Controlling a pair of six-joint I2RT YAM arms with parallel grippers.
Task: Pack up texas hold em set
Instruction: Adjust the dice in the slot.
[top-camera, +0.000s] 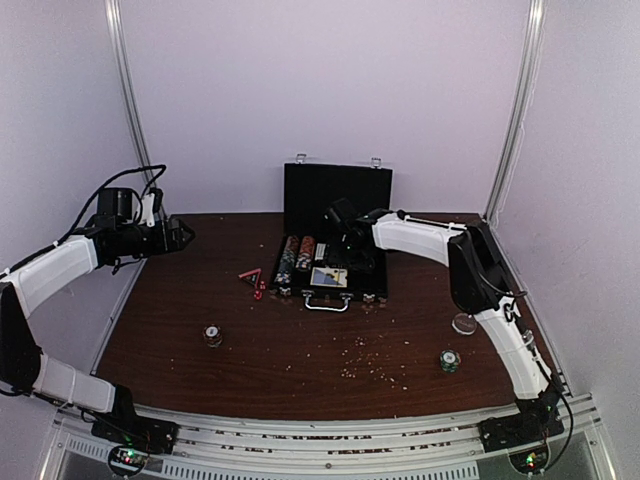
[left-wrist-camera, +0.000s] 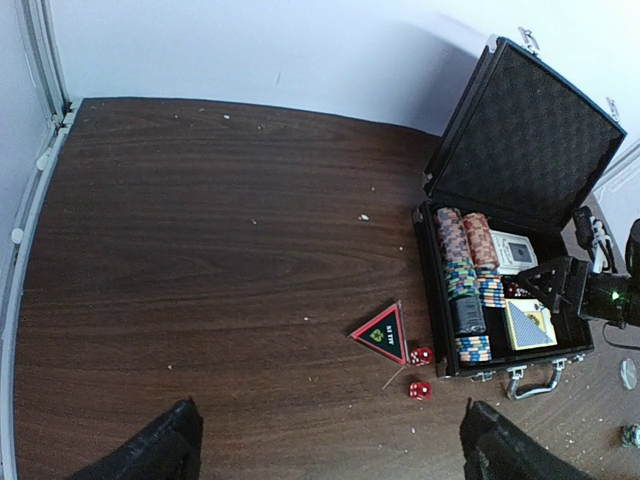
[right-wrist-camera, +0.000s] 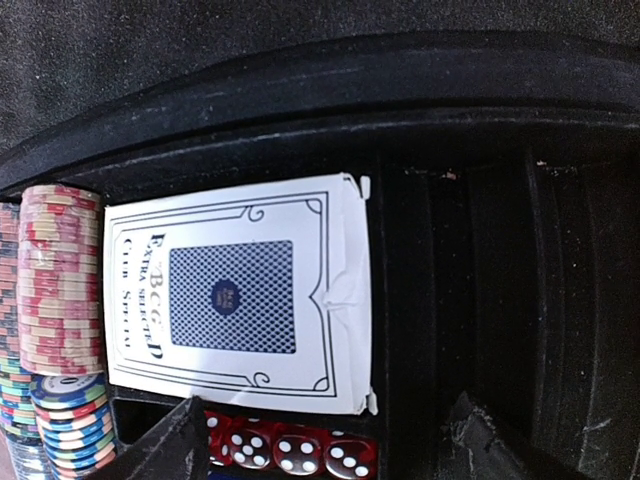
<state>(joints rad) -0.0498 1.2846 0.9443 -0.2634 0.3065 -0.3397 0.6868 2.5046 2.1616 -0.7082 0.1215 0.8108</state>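
The black case (top-camera: 378, 283) lies open at the table's back middle, its lid (top-camera: 337, 190) upright. Rows of striped chips (left-wrist-camera: 465, 270), a white card deck (right-wrist-camera: 240, 295), a second deck (left-wrist-camera: 530, 325) and a row of red dice (right-wrist-camera: 290, 450) lie inside. My right gripper (right-wrist-camera: 320, 445) hangs open inside the case (right-wrist-camera: 350, 90), just over the dice, holding nothing. Left of the case (left-wrist-camera: 432, 300), a red-edged triangular marker (left-wrist-camera: 382, 333) and two red dice (left-wrist-camera: 422, 355) lie on the table. My left gripper (left-wrist-camera: 330, 450) is open and empty, raised at the far left (top-camera: 185, 235).
A short chip stack (top-camera: 213, 335) stands on the table at front left and another (top-camera: 450, 360) at front right, near a clear disc (top-camera: 463, 323). Crumbs are scattered in front of the case. White walls enclose the brown table (top-camera: 300, 360).
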